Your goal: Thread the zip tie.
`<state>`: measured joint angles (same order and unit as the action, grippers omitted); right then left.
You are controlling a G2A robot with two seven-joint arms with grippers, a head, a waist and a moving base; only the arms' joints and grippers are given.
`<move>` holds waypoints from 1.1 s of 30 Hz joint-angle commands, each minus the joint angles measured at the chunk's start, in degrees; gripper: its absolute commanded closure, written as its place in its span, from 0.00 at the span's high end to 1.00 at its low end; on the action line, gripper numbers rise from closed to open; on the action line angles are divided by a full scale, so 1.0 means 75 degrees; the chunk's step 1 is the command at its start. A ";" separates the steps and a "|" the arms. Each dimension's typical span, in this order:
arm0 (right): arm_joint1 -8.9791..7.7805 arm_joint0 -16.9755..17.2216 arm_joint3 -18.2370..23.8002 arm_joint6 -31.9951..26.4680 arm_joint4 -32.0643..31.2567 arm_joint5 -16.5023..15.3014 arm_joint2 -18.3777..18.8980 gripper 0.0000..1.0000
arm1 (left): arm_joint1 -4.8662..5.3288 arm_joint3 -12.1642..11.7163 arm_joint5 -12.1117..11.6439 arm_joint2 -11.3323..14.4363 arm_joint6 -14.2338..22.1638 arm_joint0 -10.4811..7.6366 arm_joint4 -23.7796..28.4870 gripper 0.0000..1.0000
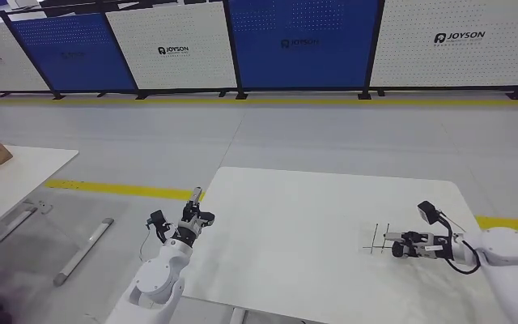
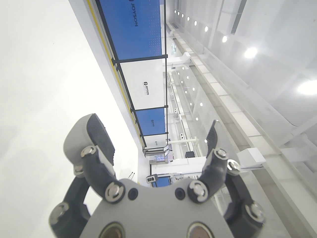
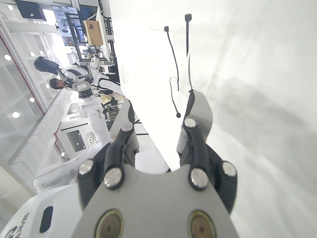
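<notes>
Three black zip ties lie loose on the white table (image 3: 247, 50), just ahead of my right gripper (image 3: 161, 107). One zip tie (image 3: 187, 50) runs up to the tip of one of the fingers (image 3: 198, 105). A second zip tie (image 3: 173, 58) lies beside it, and a shorter third zip tie (image 3: 173, 100) sits between the open jaws. In the top view the zip ties (image 1: 377, 239) are at the table's right side, with the right gripper (image 1: 390, 238) open and holding nothing. My left gripper (image 1: 194, 199) hangs over the table's left edge, and the left gripper (image 2: 156, 134) is open and holds nothing.
The white table (image 1: 307, 235) is bare between the two arms. Another white table (image 1: 24, 170) stands at the far left, with metal bars (image 1: 81, 251) on the floor beside it. Blue and white partition panels (image 1: 299, 40) line the back.
</notes>
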<state>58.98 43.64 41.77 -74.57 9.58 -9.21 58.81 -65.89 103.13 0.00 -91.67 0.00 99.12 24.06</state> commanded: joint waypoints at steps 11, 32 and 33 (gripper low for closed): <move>0.0038 -0.0067 -0.0252 -0.0026 0.0035 -0.0098 -0.0048 0.37 | 0.0000 0.0000 0.0000 0.0000 0.0000 0.0000 0.0000 1.00; 0.0061 -0.0072 -0.0528 -0.0112 0.0144 -0.0275 -0.0042 0.23 | 0.0000 0.0000 0.0000 0.0000 0.0000 0.0000 0.0000 1.00; 0.0059 -0.0071 -0.0533 -0.0111 0.0148 -0.0280 -0.0035 0.21 | 0.0000 0.0000 0.0000 0.0000 0.0000 0.0000 0.0000 1.00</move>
<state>59.44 43.10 37.80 -75.41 10.67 -11.28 58.51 -65.89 103.13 0.00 -91.67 0.00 99.12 24.06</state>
